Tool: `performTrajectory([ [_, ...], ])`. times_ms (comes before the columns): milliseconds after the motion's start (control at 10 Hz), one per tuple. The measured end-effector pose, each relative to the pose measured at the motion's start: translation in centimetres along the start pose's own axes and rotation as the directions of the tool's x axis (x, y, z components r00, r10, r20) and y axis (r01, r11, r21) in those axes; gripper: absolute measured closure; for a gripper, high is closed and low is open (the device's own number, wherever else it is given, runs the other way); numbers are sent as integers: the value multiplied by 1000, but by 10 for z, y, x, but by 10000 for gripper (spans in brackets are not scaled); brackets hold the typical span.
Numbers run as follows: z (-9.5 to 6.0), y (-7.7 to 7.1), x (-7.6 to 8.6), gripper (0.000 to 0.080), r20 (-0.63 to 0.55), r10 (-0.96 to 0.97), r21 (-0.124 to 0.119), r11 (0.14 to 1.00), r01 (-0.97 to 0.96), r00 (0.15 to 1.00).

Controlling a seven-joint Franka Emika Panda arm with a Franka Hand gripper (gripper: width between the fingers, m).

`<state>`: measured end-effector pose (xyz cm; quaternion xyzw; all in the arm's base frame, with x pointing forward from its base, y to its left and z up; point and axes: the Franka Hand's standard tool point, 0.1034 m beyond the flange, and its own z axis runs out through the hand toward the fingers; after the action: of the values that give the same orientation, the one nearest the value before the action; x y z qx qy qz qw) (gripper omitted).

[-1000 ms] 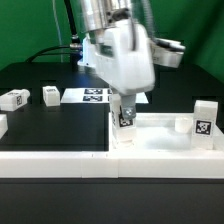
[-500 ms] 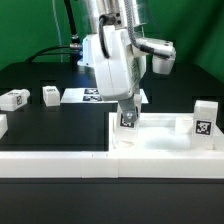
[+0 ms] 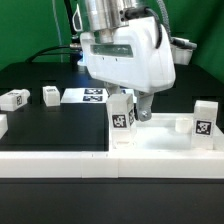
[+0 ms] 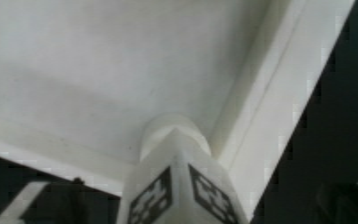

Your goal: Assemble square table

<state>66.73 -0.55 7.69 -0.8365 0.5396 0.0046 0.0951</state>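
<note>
The square table's white top (image 3: 165, 140) lies at the exterior view's right, rim up. One tagged white leg (image 3: 122, 112) stands upright in its front left corner, another leg (image 3: 204, 119) at its right side. My gripper (image 3: 131, 110) hangs over the corner leg, open. A grey finger (image 3: 143, 105) shows just right of that leg, apart from it. In the wrist view the same leg (image 4: 172, 185) rises from the top's corner (image 4: 105, 70), with two tagged faces showing. Two loose legs (image 3: 15, 98) (image 3: 50, 94) lie on the black table at the left.
The marker board (image 3: 95, 95) lies flat behind the gripper. A long white border wall (image 3: 50, 160) runs along the front edge of the black table. Cables and the arm's base stand at the back.
The gripper has turned about its wrist and its jaws have spread off the corner leg. That leg now stands by itself in the top's corner.
</note>
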Motion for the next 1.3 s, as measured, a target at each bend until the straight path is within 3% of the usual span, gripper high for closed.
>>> performTrajectory([
  [100,0,0,0,155,-1,-85,-1,996,85,996],
  [200,-1,2,2,150,-1,-186,-17,982,186,983],
  [300,-7,0,6,150,8,-436,-69,898,435,900],
  [400,-7,-5,8,150,5,-588,-89,806,586,809],
  [700,-7,-4,9,198,2,-551,-90,831,549,835],
  [800,-6,-4,9,377,-1,-526,-90,847,524,851],
  [900,-6,-4,9,377,-6,-474,-90,877,472,880],
  [1000,-7,-3,11,508,-15,-392,-91,917,389,920],
  [1300,-6,-1,11,508,-50,-86,-83,993,81,995],
])
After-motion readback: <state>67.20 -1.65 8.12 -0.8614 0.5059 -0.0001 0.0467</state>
